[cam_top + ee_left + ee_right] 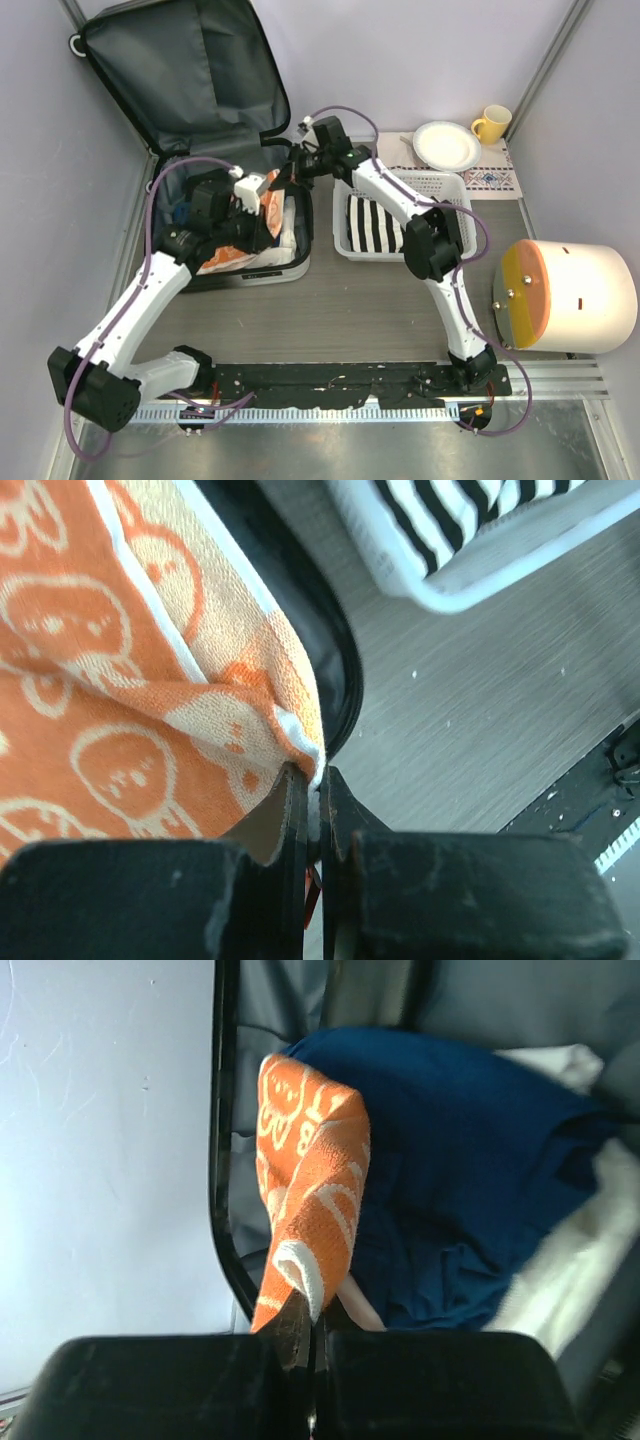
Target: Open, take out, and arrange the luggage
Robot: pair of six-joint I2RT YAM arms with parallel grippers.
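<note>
The luggage [170, 70] lies open at the back left, its dark grey lined lid up against the wall. An orange towel with white cartoon print [272, 212] is stretched above its lower half. My left gripper [315, 780] is shut on one white-edged corner of the orange towel [120, 680]. My right gripper [315, 1315] is shut on another corner of the towel [310, 1180]. A dark blue garment [470, 1180] and white cloth [590, 1240] lie inside the case below it.
A white slatted basket [447, 190] holding black-and-white striped fabric [375, 225] stands right of the case. Behind it are a white plate [447, 145], a yellow mug [492, 123] and a patterned mat. A white cylinder with an orange face [570, 297] sits at the right.
</note>
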